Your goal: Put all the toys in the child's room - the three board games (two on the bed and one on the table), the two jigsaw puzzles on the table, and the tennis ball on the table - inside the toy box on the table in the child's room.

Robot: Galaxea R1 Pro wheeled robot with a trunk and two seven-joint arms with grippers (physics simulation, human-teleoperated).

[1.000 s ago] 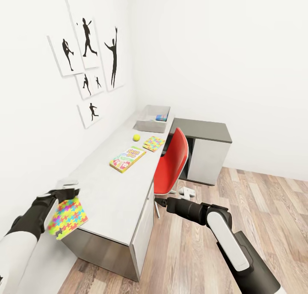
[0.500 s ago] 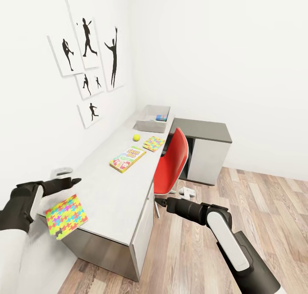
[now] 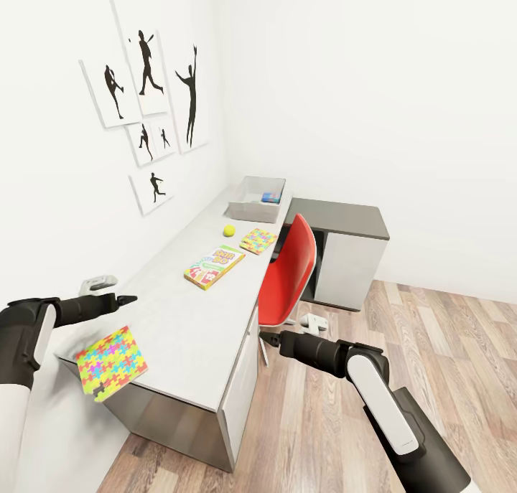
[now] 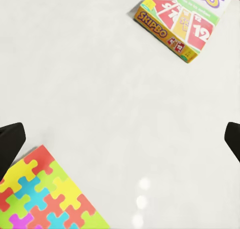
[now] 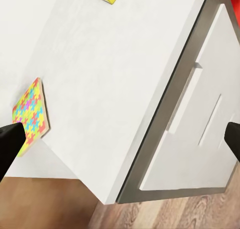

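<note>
l gripper [image 3: 108, 292] open wide, empty, held level just above jigsaw puzzle [image 3: 112, 362] overhanging table [image 3: 179, 321] near corner. r gripper [image 3: 267, 339] off table front edge, fingers apart, empty. farther: skip-bo box [image 3: 214, 266], tennis ball [image 3: 229, 230], 2nd puzzle [image 3: 258, 240], toy box [image 3: 255, 199] at far end.

On the table [image 3: 179, 313] I see one jigsaw puzzle [image 3: 112, 362] at the near corner, overhanging the front edge. My left gripper [image 3: 108, 292] hovers just behind it, apart from it. Further back lies the SKIP-BO box [image 3: 214, 266]; behind that sit the tennis ball [image 3: 229, 230] on the wall side and the second jigsaw puzzle [image 3: 258, 240] to its right. The toy box [image 3: 244, 207] stands at the far end, a small box [image 3: 271, 197] inside. My right gripper [image 3: 264, 339] hangs beside the table's drawers
</note>
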